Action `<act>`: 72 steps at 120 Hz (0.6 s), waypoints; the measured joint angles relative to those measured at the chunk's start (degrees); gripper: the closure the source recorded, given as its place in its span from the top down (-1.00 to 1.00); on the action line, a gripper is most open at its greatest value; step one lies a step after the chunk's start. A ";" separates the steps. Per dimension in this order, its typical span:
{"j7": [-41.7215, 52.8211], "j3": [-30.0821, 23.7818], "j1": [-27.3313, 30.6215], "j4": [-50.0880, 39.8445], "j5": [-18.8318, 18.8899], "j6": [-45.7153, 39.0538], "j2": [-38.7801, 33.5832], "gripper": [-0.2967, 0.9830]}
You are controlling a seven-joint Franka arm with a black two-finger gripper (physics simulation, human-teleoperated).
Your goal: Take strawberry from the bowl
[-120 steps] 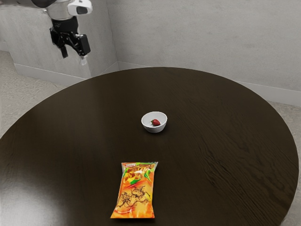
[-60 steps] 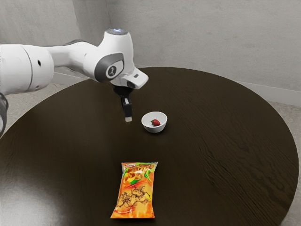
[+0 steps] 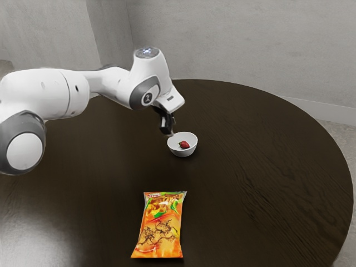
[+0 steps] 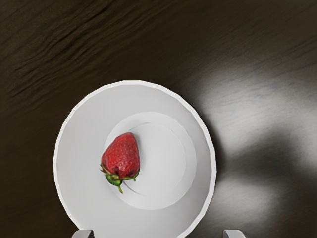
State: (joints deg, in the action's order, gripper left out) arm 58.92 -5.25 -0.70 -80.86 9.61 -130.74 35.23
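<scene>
Red strawberry point(image 4: 122, 155), one, in one bowl point(image 4: 79, 148).

White round bowl point(image 3: 183, 152): upright, near and lower than the gripper point(image 3: 169, 134). Red strawberry point(image 4: 121, 156), green leafy cap: lying on its side inside, off-center, below gripper level, apart from it.
</scene>
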 joint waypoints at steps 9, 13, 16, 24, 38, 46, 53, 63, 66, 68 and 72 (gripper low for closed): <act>1.02 -0.07 0.64 0.85 -0.11 -0.93 1.88 -0.08; 1.15 -0.04 0.79 0.97 -0.14 -1.37 2.43 -0.08; 1.17 -0.03 0.86 1.02 -0.16 -1.65 2.73 -0.09; 0.81 -0.02 0.93 1.09 -0.21 -2.25 3.30 -0.09; -0.86 -0.24 1.25 1.65 -0.52 -2.88 4.62 -0.10; -2.06 -0.61 1.37 3.18 -0.67 -3.07 5.80 -0.11; -2.98 -0.91 1.22 5.60 -0.70 -3.13 7.64 -0.12; -4.01 -1.26 1.28 7.73 -0.67 -3.17 9.77 -0.12; -4.28 -1.37 1.29 8.44 -0.67 -3.19 10.49 -0.12; -4.45 -1.43 1.30 8.93 -0.66 -3.20 10.99 -0.12; -4.78 -1.67 1.33 9.76 -0.66 -3.20 11.86 -0.12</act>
State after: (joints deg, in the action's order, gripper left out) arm 54.14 -6.93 0.63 -71.09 8.95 -133.94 47.09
